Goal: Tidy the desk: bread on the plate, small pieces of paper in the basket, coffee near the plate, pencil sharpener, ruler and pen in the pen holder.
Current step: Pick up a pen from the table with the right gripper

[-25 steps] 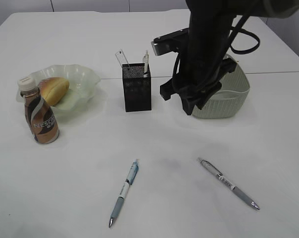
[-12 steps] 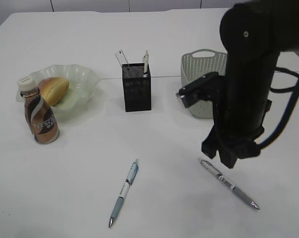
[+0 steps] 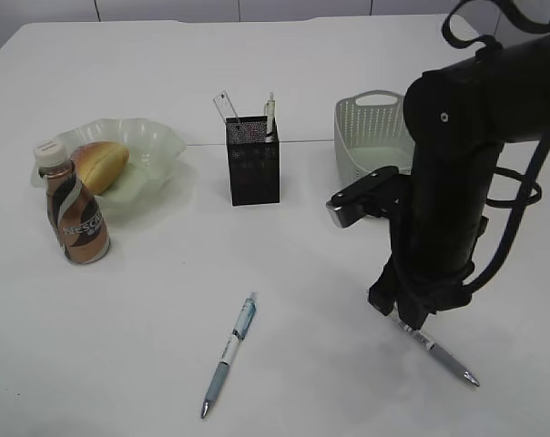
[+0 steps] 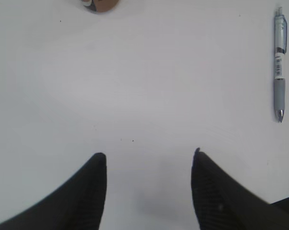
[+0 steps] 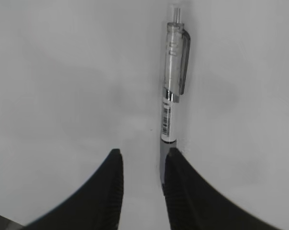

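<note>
The coffee bottle [image 3: 74, 214] stands on the left of the desk [image 3: 147, 300], just in front of the green plate [image 3: 152, 146], hiding part of its near rim; the bread [image 3: 99, 165] lies on the plate behind the bottle. In the left wrist view only the bottle's base shows, cut off at the top edge. The left gripper [image 4: 149, 158] is out of the exterior view; its own camera shows the jaws wide apart over bare desk, holding nothing, with a blue pen [image 4: 279, 67] lying off to one side. That blue pen [image 3: 229, 353] lies loose on the desk near the front. Behind it the black pen holder [image 3: 253, 159] carries the ruler [image 3: 225, 106] and a white pen [image 3: 269, 111], their lower parts hidden by the mesh. The basket [image 3: 371, 137] stands further right, partly covered by the right arm, its contents out of sight. The right gripper [image 5: 142, 158] is coming down above the grey pen [image 5: 172, 100]; its jaws stand narrowly apart, the pen's grip end disappearing behind one finger. In the exterior view the arm hides the pen's upper half [image 3: 448, 360].
</note>
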Available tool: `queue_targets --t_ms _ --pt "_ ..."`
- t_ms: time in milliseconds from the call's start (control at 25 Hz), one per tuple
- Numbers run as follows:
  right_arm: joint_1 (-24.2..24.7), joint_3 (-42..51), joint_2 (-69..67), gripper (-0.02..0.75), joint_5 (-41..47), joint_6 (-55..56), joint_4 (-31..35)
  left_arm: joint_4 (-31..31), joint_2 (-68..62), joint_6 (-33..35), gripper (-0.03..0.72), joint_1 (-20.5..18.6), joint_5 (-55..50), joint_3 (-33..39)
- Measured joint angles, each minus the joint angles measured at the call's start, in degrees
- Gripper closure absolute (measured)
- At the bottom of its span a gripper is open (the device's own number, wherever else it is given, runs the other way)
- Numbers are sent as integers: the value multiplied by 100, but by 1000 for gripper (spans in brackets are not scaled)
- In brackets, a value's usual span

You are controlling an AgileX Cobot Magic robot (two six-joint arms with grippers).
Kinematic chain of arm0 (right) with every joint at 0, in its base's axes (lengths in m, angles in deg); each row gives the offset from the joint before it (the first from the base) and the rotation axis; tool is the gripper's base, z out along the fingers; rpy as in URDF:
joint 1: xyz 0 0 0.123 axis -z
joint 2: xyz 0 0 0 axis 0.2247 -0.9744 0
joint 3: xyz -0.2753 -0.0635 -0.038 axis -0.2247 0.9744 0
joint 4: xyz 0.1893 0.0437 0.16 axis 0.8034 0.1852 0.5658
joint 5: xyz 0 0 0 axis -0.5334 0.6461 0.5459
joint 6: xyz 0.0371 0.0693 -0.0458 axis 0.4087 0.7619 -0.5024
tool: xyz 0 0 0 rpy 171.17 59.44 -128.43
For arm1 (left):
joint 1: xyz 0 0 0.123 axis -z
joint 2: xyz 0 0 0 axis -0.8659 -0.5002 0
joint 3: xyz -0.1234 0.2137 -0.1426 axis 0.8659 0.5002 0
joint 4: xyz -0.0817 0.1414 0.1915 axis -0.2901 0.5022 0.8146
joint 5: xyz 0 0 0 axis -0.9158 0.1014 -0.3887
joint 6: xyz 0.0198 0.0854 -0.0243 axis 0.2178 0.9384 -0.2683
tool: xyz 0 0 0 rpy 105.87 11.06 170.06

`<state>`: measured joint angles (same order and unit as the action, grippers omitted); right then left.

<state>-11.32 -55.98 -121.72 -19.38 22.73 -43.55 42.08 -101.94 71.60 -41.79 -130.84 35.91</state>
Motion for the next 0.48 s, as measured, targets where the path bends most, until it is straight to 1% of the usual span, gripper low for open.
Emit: queue_targets --t_ms 240,480 --pt "501 0 -230 520 -103 -616 706 0 0 0 272 0 -37 0" --pt "579 0 -493 520 -435 -842 823 0 0 0 272 0 -51 0"
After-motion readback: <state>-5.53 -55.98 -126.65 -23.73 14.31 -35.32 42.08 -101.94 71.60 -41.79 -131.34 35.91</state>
